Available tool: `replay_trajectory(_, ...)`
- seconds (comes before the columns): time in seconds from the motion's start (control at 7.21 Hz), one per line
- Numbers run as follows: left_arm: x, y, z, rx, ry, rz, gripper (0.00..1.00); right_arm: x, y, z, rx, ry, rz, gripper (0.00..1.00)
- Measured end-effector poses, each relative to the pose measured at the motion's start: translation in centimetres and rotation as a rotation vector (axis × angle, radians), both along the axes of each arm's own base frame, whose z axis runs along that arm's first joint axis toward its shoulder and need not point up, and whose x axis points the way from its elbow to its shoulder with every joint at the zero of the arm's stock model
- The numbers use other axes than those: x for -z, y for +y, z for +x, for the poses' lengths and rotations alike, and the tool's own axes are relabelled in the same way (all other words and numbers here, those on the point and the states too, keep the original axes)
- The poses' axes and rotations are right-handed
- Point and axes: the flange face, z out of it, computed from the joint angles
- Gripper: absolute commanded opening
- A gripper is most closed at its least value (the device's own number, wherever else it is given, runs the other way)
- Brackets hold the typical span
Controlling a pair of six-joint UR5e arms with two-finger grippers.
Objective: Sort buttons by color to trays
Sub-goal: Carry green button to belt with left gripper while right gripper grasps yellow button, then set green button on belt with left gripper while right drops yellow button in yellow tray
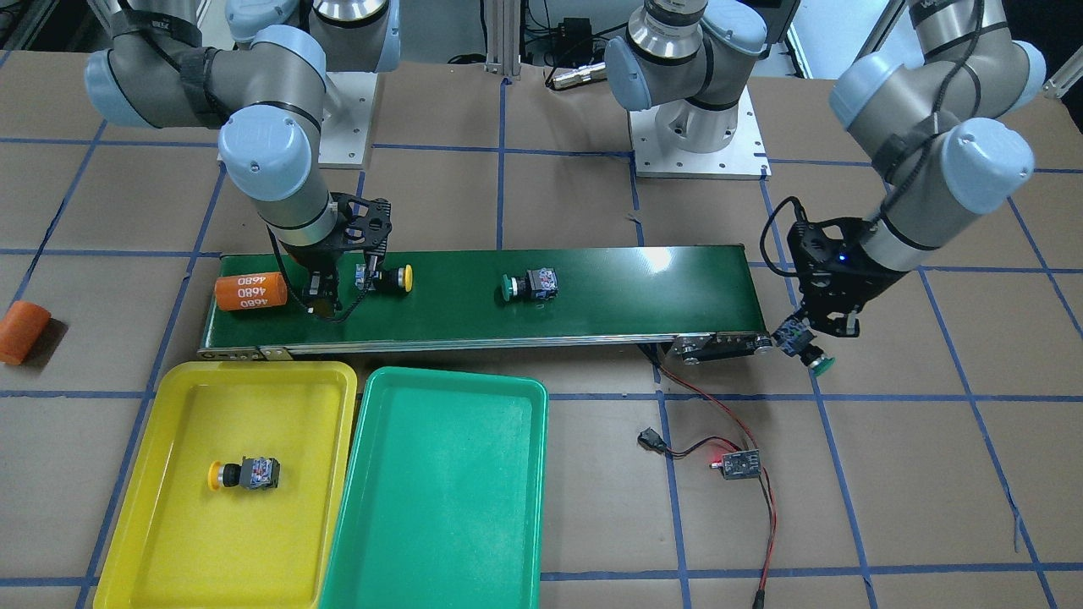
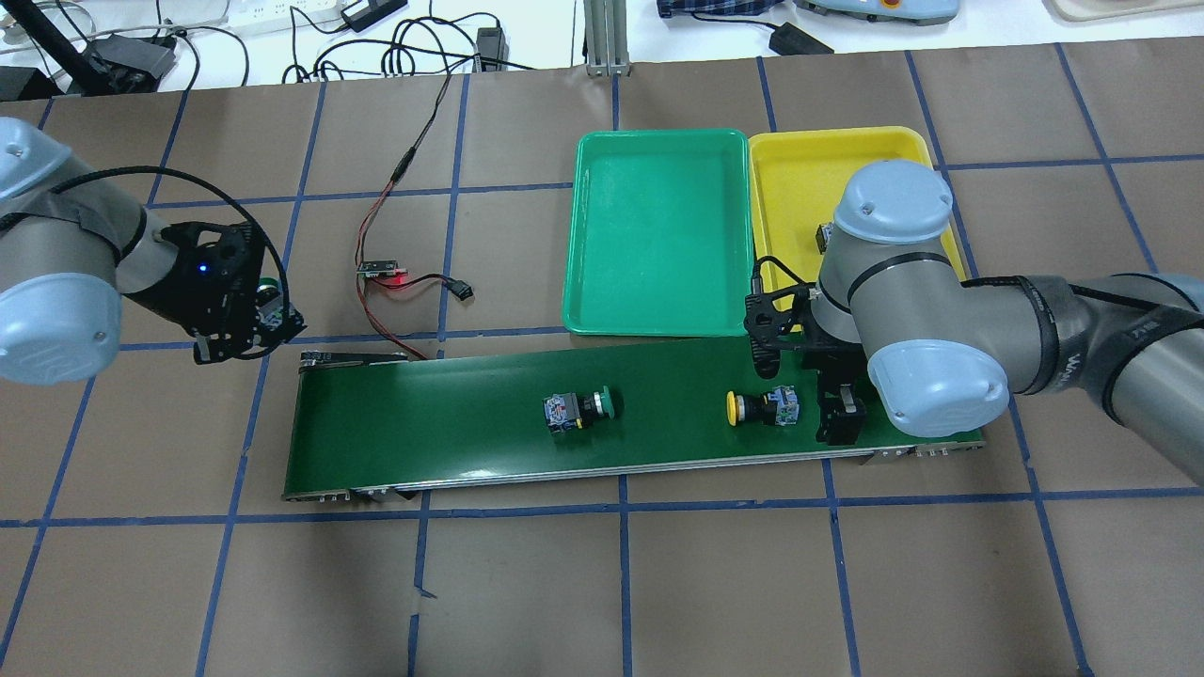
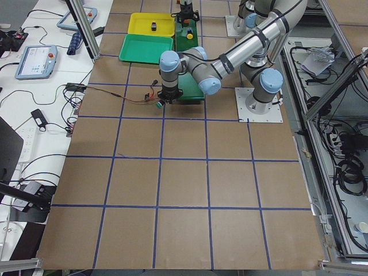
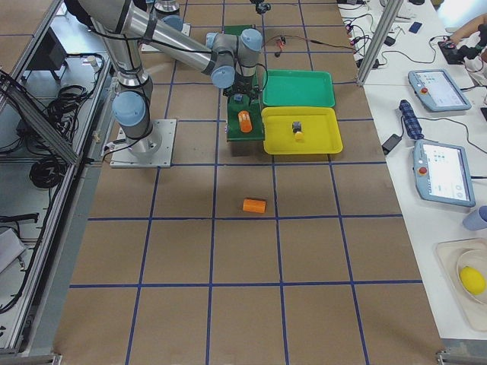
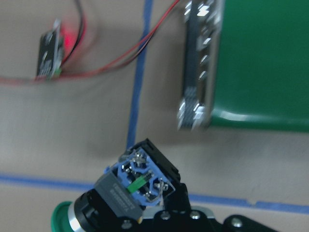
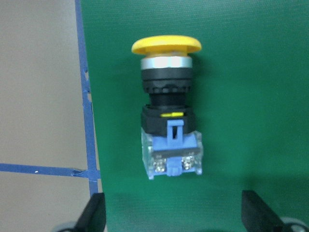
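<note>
— What lies in front of you?

— The belt (image 2: 451,423) runs crosswise before me. Beyond it, toward my right, the left tray (image 2: 658,235) and the right tray (image 2: 809,179) sit side by side, edges touching. The tray button (image 1: 245,474) lies in the right one.

— And on the belt?

— The middle button (image 2: 578,409) sits mid-belt and the right-end button (image 2: 762,407) further right, with my right gripper (image 1: 326,296) just right of it. A cylinder (image 1: 250,291) lies at the right end. My left gripper (image 2: 268,315) hangs off the left end with the held button (image 5: 125,193) between its fingers. A board (image 2: 381,270) lies beyond that end.
</note>
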Motion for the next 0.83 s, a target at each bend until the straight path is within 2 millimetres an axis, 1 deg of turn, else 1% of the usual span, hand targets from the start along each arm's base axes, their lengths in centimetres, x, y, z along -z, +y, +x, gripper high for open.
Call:
replay_trajectory(0.14, -0.5, 1.5, -4.4, 0.092, -0.015, 0.003, 0.0, 0.0, 0.0, 0.0, 0.0, 0.0, 0.0, 1.0)
replay_trajectory(0.28, -0.8, 3.2, -8.2, 0.187, -0.043, 0.003, 0.0, 0.0, 0.0, 0.0, 0.0, 0.0, 0.001, 1.0)
replay_trajectory(0.42, -1.2, 5.0, -11.4, 0.281, -0.062, -0.004, 0.0, 0.0, 0.0, 0.0, -0.001, 0.0, 0.0, 1.0)
replay_trajectory(0.55, -1.4, 6.6, -14.1, 0.364, -0.078, -0.011, 0.0, 0.0, 0.0, 0.0, -0.002, 0.0, -0.001, 1.0)
replay_trajectory(0.69, -1.3, 8.2, -16.4, 0.424, -0.094, -0.013, 0.0, 0.0, 0.0, 0.0, -0.003, 0.0, 0.0, 1.0)
replay_trajectory(0.83, -0.7, 9.8, -18.3, 0.48, -0.122, -0.015, 0.0, 0.1, 0.0, 0.0, -0.003, 0.0, 0.002, 0.77)
